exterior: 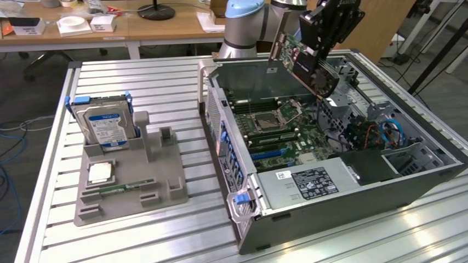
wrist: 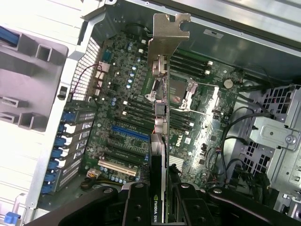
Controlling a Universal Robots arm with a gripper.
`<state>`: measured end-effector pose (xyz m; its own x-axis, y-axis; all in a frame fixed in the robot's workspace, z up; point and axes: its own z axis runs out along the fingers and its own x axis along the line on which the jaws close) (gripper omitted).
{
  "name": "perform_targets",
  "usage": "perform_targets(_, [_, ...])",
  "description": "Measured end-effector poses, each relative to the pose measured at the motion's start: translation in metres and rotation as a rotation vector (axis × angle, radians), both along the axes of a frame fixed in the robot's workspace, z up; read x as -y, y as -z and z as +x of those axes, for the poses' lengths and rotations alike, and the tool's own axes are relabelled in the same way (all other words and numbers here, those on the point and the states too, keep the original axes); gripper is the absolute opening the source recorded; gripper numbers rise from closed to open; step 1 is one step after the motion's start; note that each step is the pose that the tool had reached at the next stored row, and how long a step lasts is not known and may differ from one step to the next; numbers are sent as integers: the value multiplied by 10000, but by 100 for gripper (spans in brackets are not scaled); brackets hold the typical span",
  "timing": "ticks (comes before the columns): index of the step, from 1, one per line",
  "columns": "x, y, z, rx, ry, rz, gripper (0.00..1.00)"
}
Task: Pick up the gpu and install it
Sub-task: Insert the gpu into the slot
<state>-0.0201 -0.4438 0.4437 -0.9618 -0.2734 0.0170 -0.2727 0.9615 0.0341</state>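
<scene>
The gpu hangs in the air over the open computer case, at about 1 o'clock from the motherboard in the exterior view, clear of the board and touching nothing below. It sits tilted, its long axis running from roughly 11 o'clock down to 5 o'clock. The gripper has it from above: the jaws are partly closed and clamped on the card, one black finger on each face.

In the wrist view the gpu is seen edge-on, reaching straight out from the jaws with its silvery bracket at the far end. Its edge crosses the blue slot at an angle rather than lying along it, so I judge it not yet lined up.

"NVIDIA" reads on the card's edge near the fingers, and "DELL" on the motherboard beside it. At 9 o'clock from the case, a hard drive with a blue-and-white label stands in a grey holder, its print unreadable
</scene>
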Motion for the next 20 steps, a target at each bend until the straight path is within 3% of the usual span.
perform_targets(20, [0,0,0,0,-358,0,26])
